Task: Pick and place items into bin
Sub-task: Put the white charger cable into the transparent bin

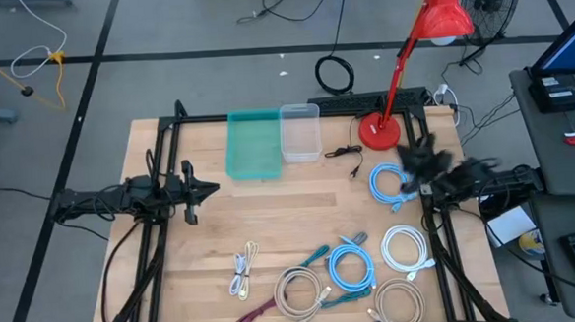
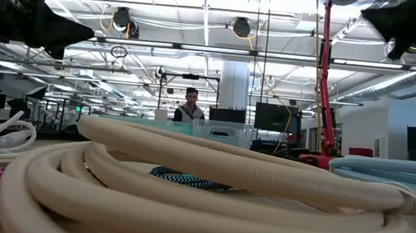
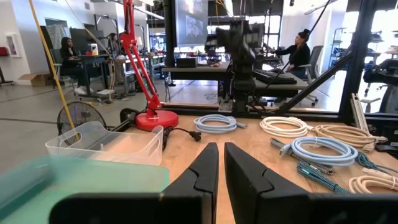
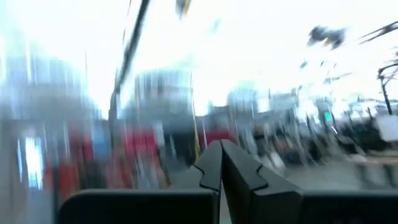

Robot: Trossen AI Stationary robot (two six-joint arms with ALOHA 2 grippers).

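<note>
Several coiled cables lie flat on the wooden table's near right part in the high view: a light blue coil (image 1: 389, 185), a second light blue coil (image 1: 350, 267), a white coil (image 1: 405, 248), and beige coils (image 1: 296, 289) (image 1: 398, 303). Small cream (image 1: 244, 272), teal (image 1: 317, 255) and maroon (image 1: 257, 310) cords lie beside them. My right gripper (image 1: 410, 155) (image 4: 219, 149) is shut, holds nothing, and is blurred above the far light blue coil. My left gripper (image 1: 215, 189) (image 3: 221, 158) waits shut over the table's left part.
A teal bin (image 1: 252, 143) and a clear bin (image 1: 301, 133) stand side by side at the far edge. The red lamp's base (image 1: 380, 131) and its black cord (image 1: 344, 153) sit just beyond the far light blue coil. Bare wood (image 1: 290, 205) lies in the table's middle.
</note>
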